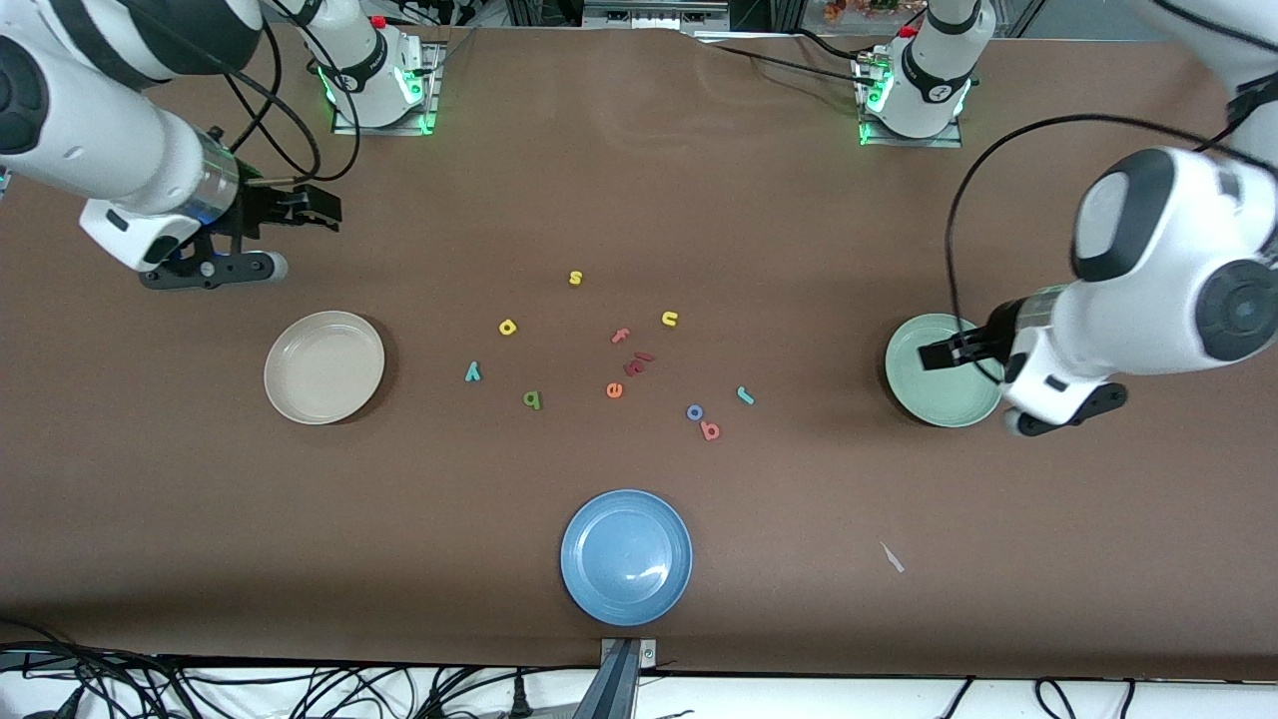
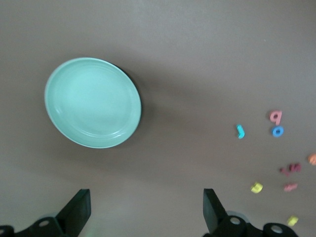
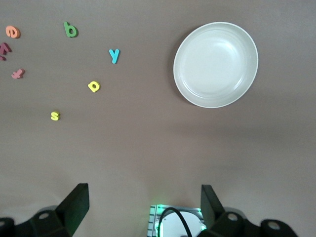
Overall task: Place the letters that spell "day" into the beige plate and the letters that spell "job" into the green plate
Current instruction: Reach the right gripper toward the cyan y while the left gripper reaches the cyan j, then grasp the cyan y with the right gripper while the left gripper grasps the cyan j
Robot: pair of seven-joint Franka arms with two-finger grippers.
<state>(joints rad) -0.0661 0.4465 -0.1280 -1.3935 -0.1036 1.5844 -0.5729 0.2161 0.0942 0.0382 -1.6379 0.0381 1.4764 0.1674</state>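
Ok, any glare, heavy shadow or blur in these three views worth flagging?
Front view: a bright glint on the blue plate; letters small but readable. Left wrist view: the green plate casts a dark shadow along one edge; letters at the frame's edge look soft. Right wrist view: mild sheen on the beige plate.

Right arm reaching in from the upper left of the front view, wrist bent, right gripper (image 1: 305, 205) up in the air at the upper left of the frame, fingers (image 3: 76, 205) spread wide with nothing between them. Left arm coming in from the right edge of the front view, elbow high, left gripper (image 1: 944, 352) hanging at mid-right, fingers (image 2: 79, 210) likewise wide apart and empty.
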